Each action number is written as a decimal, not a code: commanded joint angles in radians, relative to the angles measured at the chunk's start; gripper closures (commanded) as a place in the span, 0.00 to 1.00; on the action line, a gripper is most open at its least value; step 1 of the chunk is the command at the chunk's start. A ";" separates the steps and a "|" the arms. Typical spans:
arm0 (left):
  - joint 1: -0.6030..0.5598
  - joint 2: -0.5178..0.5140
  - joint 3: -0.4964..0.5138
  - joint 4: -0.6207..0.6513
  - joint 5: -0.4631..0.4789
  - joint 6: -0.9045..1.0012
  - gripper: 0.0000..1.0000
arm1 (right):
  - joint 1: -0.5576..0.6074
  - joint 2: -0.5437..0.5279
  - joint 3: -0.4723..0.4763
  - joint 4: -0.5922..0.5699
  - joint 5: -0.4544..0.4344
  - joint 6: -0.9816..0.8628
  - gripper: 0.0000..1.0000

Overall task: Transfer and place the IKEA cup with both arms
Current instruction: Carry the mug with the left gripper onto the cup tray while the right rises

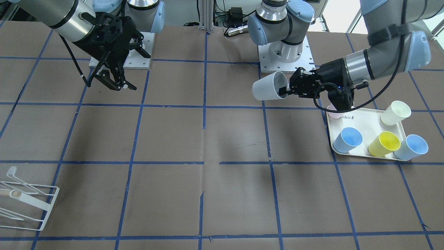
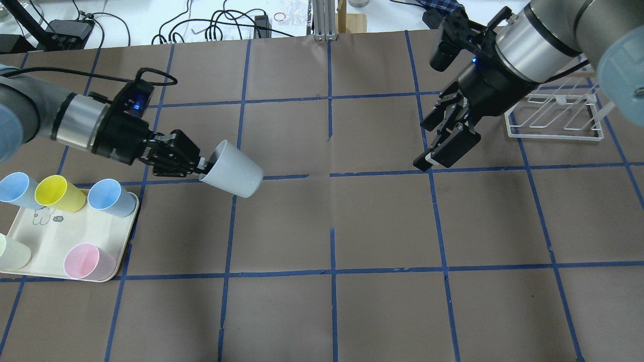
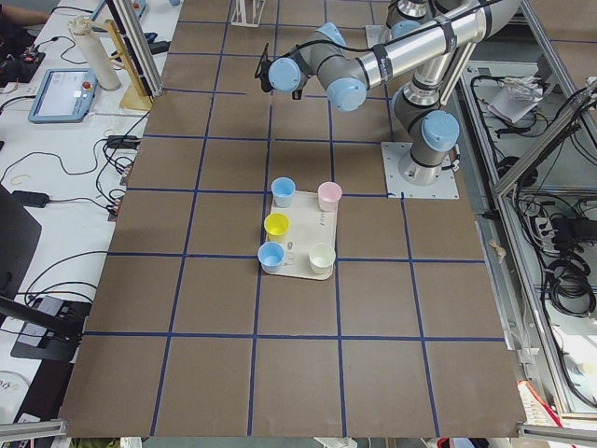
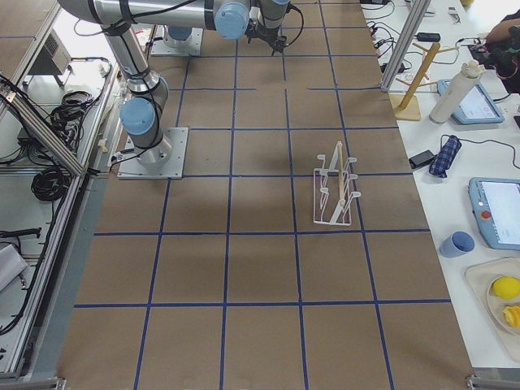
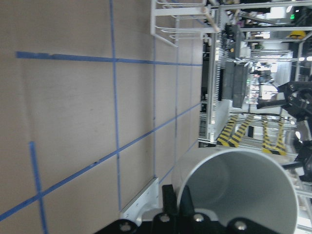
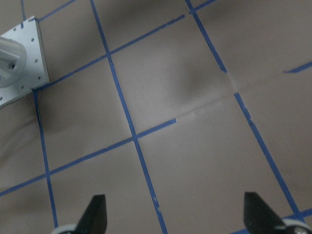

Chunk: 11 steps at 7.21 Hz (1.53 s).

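Tumblers of pastel plastic (image 2: 59,193) are stood mouth-up on the cream rectangular tray (image 2: 55,236), taken here as the reference point. They are judged to be stock kept within the left arm's reach.

Just beyond the tray's inner edge, clear of the brown papered table (image 2: 332,301), the plain pale grey tapered plastic cup (image 2: 232,169) is held aloft by the black two-finger left gripper (image 2: 204,167). Its fingers are clamped on the rim, one inside the mouth and one outside. The cup's long axis is laid close to level: the mouth is turned back towards the tray and the closed base is pointed away from it, across the table. That pose is judged to follow from a hand-over.

Well away from the tray, the black right gripper (image 2: 445,151) is hung above the table with its jaws spread and nothing between them. Farthest from the tray, a white wire rack (image 2: 553,134) is seen, while the tray is probably the intended destination.
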 commanded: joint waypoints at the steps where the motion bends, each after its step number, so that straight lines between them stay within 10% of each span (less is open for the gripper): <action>1: 0.112 0.032 0.007 0.201 0.422 0.028 1.00 | 0.002 -0.001 -0.002 -0.001 -0.135 0.216 0.00; 5: 0.356 0.009 0.000 0.417 0.551 0.442 1.00 | 0.002 0.005 -0.010 -0.071 -0.254 0.649 0.00; 11: 0.525 -0.147 -0.127 0.741 0.448 0.730 1.00 | 0.048 0.024 -0.091 -0.226 -0.361 1.155 0.00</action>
